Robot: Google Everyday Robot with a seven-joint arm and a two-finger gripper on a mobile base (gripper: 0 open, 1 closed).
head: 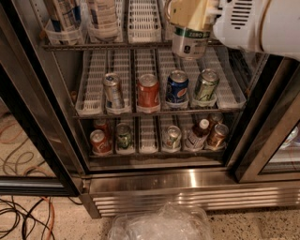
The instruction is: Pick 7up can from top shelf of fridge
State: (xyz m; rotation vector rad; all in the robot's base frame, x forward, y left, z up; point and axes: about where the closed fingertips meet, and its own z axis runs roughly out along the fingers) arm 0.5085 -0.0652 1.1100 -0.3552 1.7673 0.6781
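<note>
The 7up can [189,44], white-silver with a green "ZERO" band, hangs at the front of the top shelf [103,46] of the fridge [187,185], right of centre. My gripper [189,21], with yellowish fingers [180,11], is shut on the can's upper part, reaching in from the top right. The can's top is hidden by the fingers. Its base stands just in front of the shelf's edge, above the middle shelf.
The middle shelf holds a silver can [112,91], a red can [148,91], a blue Pepsi can [177,87] and a greenish-silver can [205,86]. The lower shelf holds several cans and a bottle [197,136]. Black door frames [28,136] flank the opening. A plastic bag [161,225] and cables [23,215] lie on the floor.
</note>
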